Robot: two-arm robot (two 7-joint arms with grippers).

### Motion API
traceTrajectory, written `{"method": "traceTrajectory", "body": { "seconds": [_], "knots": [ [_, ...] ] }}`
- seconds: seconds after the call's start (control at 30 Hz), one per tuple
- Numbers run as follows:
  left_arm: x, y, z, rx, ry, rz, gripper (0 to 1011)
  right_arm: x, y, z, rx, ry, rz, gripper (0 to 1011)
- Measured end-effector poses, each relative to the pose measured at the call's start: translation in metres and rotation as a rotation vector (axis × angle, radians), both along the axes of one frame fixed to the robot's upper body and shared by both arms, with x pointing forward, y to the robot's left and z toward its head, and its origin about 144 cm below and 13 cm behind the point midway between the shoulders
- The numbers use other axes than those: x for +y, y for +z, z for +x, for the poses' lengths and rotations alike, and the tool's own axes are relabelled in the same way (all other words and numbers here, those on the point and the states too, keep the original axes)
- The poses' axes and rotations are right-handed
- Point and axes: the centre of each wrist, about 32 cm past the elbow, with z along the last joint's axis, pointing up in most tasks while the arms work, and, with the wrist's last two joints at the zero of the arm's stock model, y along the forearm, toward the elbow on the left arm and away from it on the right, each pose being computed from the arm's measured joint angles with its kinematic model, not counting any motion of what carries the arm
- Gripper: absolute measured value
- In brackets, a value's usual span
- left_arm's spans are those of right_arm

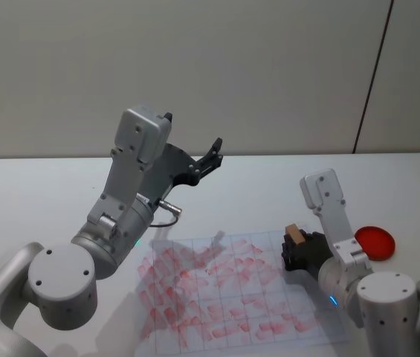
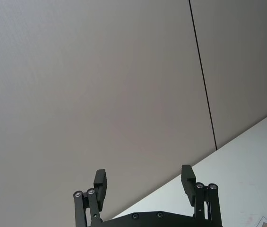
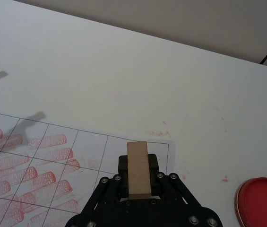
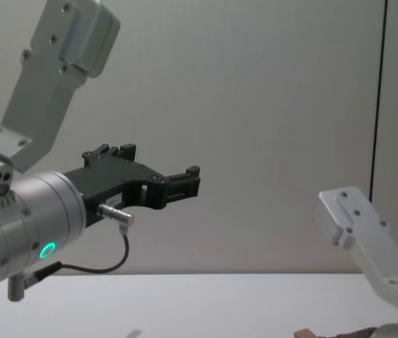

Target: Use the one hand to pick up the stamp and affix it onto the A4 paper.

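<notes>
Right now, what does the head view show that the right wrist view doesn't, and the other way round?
Head view adds the left end effector, open and raised above the table. Right wrist view adds faint red smudges on the table beyond the paper. Both share the right end effector shut on the stamp at the paper's corner, and the red disc nearby.

Plain room, white table (image 1: 46,186).
A pale grey-beige wall (image 1: 195,67) with one dark vertical seam (image 1: 374,74) rises behind the table's far edge.
</notes>
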Motion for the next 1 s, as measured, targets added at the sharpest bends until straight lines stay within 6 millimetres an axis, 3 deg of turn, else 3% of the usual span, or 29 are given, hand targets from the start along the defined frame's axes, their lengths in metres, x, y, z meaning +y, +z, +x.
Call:
{"method": "traceTrajectory", "body": {
  "seconds": [1.0],
  "knots": [
    [0.0,0.0,0.0,0.0,0.0,0.0,1001,-0.006,-0.012,-0.005,0.007,-0.039,0.004,220]
  ]
}}
